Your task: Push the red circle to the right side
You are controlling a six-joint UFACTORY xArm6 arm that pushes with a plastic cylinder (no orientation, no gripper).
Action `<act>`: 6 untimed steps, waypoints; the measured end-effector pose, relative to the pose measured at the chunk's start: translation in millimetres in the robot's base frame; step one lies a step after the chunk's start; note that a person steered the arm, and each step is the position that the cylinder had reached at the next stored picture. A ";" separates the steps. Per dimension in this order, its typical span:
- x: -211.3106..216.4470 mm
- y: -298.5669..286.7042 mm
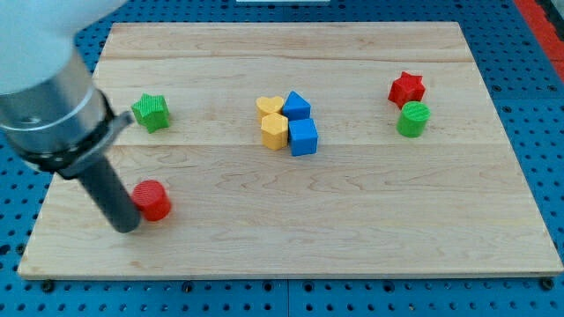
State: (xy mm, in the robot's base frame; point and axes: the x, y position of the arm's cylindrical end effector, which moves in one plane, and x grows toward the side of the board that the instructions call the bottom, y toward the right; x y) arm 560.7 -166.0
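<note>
The red circle [152, 200] lies on the wooden board [291, 238] at the view's lower left. My tip [127, 227] is at the end of the dark rod, just left of and slightly below the red circle, touching or nearly touching its left side. The arm's grey body fills the view's upper left corner.
A green star [152, 112] sits at the upper left. In the middle cluster are a yellow heart [270, 106], a yellow hexagon [274, 132], a blue triangle-topped block [297, 106] and a blue cube [303, 137]. At the right are a red star [406, 88] and a green circle [412, 119].
</note>
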 end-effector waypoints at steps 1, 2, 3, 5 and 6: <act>-5.1 21.2; -21.3 21.2; -41.1 22.1; -73.2 -24.1; -73.2 -24.1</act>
State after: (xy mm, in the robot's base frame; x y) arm 487.5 -190.0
